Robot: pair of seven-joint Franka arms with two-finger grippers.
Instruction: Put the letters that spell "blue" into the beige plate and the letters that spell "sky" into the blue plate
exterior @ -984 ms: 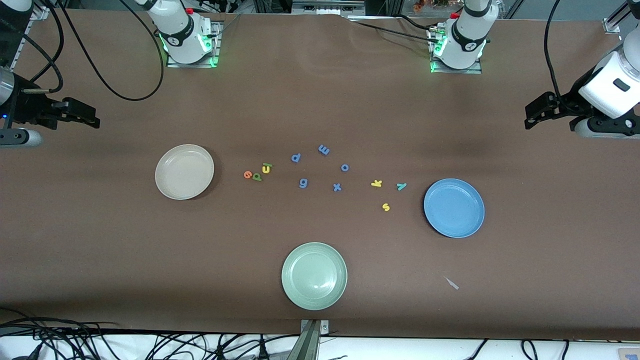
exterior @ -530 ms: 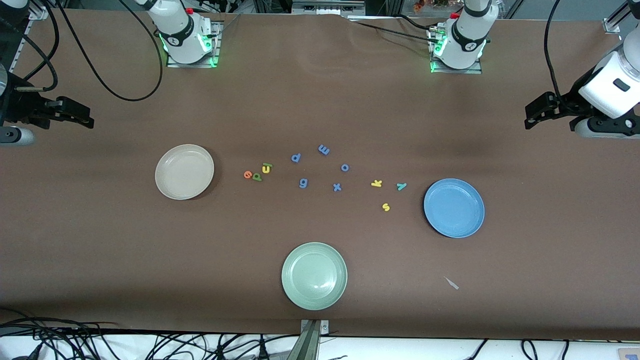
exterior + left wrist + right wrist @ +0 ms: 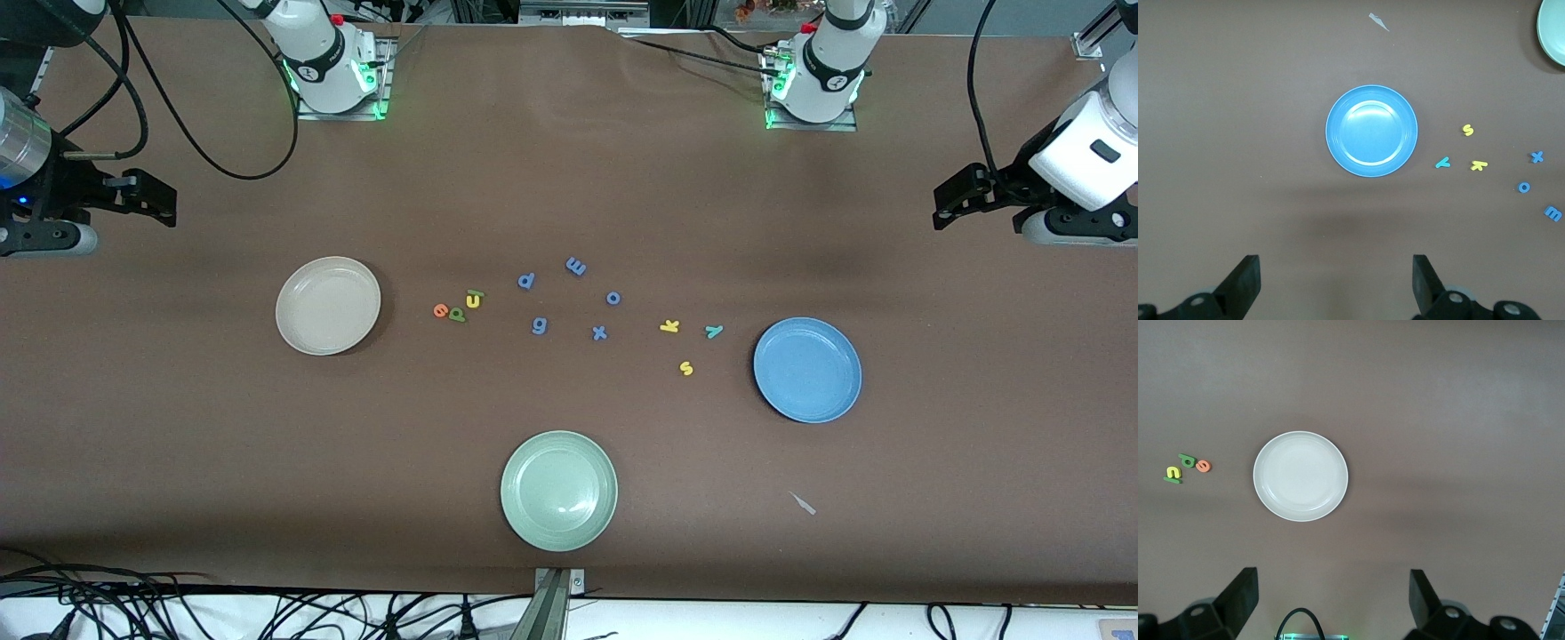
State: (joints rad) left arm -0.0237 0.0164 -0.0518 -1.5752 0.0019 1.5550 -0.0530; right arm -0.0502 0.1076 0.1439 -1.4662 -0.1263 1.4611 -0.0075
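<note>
We are seeing the left gripper (image 3: 1333,287) hanging released, empty, above bare table near the round blue plate (image 3: 807,370); the right gripper (image 3: 1331,603) likewise near the round beige plate (image 3: 328,305). Foam letters e, b, u, l (image 3: 459,307) are lying beside the beige plate; s, k, y (image 3: 712,332) beside the blue one.

A: Where did the round cream-beige plate (image 3: 328,305) sit?
B: Toward the right arm's end; the round medium-blue plate (image 3: 807,369) toward the left arm's.
A: And the tiny foam letters?
B: Between them, outside both.
</note>
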